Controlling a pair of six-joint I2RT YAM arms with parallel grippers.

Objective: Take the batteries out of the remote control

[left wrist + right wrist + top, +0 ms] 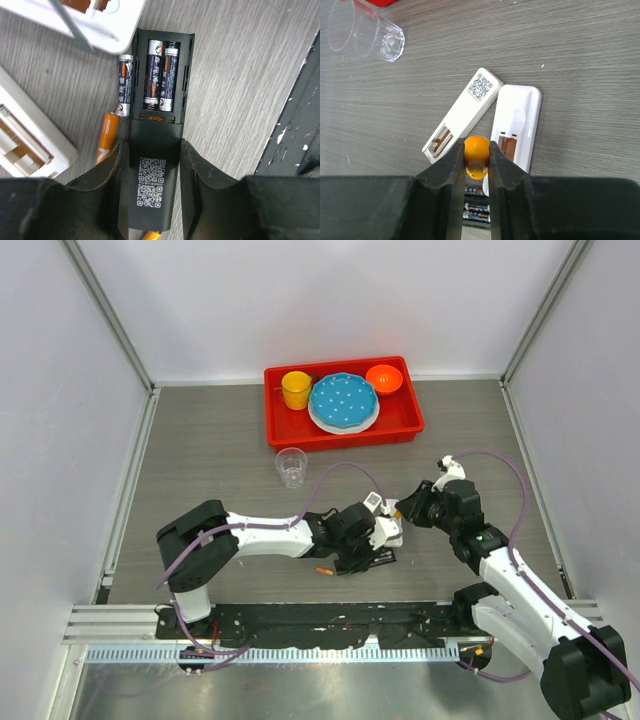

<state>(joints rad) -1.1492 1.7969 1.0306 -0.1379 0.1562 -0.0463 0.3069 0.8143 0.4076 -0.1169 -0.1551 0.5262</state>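
grey worktop [200, 440] between white walls [300, 300]. red tray [408, 418] at the back holding yellow cup [296, 390], blue plate [343, 400], orange bowl [383, 378]; clear cup [291, 466] near it. left jaws clamped on black remote [152, 150], its open bay holding two batteries [161, 75]; one dark battery [124, 85] and two orange batteries [107, 132] loose nearby. right jaws pinching rounded orange piece [476, 149].

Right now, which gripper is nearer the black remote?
Left. The left gripper clamps the black remote by its sides, below the battery bay; the right gripper, shut on an orange handle, hangs beyond the bay end.
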